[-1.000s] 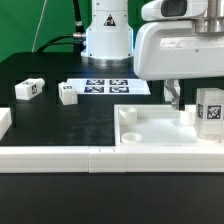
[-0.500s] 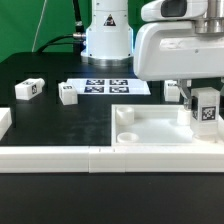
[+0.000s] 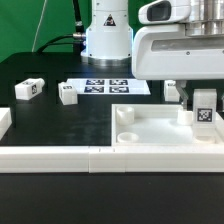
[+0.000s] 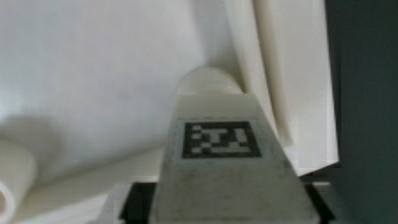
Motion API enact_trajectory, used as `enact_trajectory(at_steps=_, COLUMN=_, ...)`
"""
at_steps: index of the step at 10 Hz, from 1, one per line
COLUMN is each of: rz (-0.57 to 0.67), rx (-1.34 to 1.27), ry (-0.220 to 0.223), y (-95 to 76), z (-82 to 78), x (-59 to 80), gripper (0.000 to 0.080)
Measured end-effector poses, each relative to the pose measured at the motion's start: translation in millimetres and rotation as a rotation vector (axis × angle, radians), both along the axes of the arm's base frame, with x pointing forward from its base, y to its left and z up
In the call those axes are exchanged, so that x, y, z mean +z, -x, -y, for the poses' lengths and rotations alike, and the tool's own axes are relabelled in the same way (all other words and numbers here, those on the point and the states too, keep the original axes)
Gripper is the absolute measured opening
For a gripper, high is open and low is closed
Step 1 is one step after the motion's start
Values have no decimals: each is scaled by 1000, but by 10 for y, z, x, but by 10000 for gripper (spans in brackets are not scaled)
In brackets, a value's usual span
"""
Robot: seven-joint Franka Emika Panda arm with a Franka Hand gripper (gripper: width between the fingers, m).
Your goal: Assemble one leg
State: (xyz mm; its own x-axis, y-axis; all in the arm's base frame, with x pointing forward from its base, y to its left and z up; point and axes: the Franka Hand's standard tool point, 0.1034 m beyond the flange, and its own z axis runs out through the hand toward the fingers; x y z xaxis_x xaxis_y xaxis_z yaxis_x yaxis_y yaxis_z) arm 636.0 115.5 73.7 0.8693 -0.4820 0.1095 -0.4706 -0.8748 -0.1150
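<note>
My gripper (image 3: 203, 98) is shut on a leg (image 3: 204, 110), a small white block with a black-and-white tag facing the camera. It holds the leg upright over the near right corner of the white square tray (image 3: 150, 128); I cannot tell whether the leg touches the tray. In the wrist view the leg (image 4: 222, 140) runs out from between the dark fingers (image 4: 146, 205), beside the tray's raised rim (image 4: 285, 70). Two more legs (image 3: 28, 89) (image 3: 68, 95) lie on the black table at the exterior view's left.
The marker board (image 3: 105, 87) lies in front of the robot base. A long white rail (image 3: 60, 158) runs along the front edge. A white block (image 3: 4, 122) sits at the far left. A round socket (image 3: 128, 134) shows in the tray's near corner.
The gripper with the leg has shifted slightly to the exterior view's left and a little lower over the tray's right corner. The tray has also shifted slightly to the left; the other parts have not moved.
</note>
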Motion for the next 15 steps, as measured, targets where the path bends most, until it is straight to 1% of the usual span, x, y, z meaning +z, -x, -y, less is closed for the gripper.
enact_trajectory(at_steps=2, rz=-21, rx=-306, ry=-46, y=9, z=-8, x=-6, gripper=291)
enact_trajectory(at_steps=3, rz=-34, rx=-402, ry=-56, y=25, z=-27, x=-8, gripper=291)
enact_trajectory(at_steps=4, rz=-40, rx=-526, ry=-77, y=27, z=-28, x=-12, gripper=291)
enact_trajectory(at_steps=6, rz=-48, rx=-660, ry=-100, y=28, z=-23, x=-15, gripper=291)
enact_trajectory(at_steps=7, rz=-58, rx=-765, ry=-120, y=32, z=-23, x=-16, gripper=291)
enact_trajectory(at_steps=10, rz=-74, rx=-928, ry=-162, y=36, z=-31, x=-21, gripper=291)
enact_trajectory(at_steps=11, rz=-72, rx=-888, ry=-156, y=36, z=-31, x=-21, gripper=390)
enact_trajectory(at_steps=12, rz=-68, rx=-851, ry=-152, y=35, z=-34, x=-21, gripper=549)
enact_trajectory(at_steps=13, rz=-62, rx=-826, ry=-150, y=33, z=-48, x=-22, gripper=549)
enact_trajectory(at_steps=14, rz=-58, rx=-754, ry=-137, y=35, z=-48, x=-25, gripper=628)
enact_trajectory(at_steps=15, rz=-50, rx=-617, ry=-114, y=41, z=-49, x=-45, gripper=645)
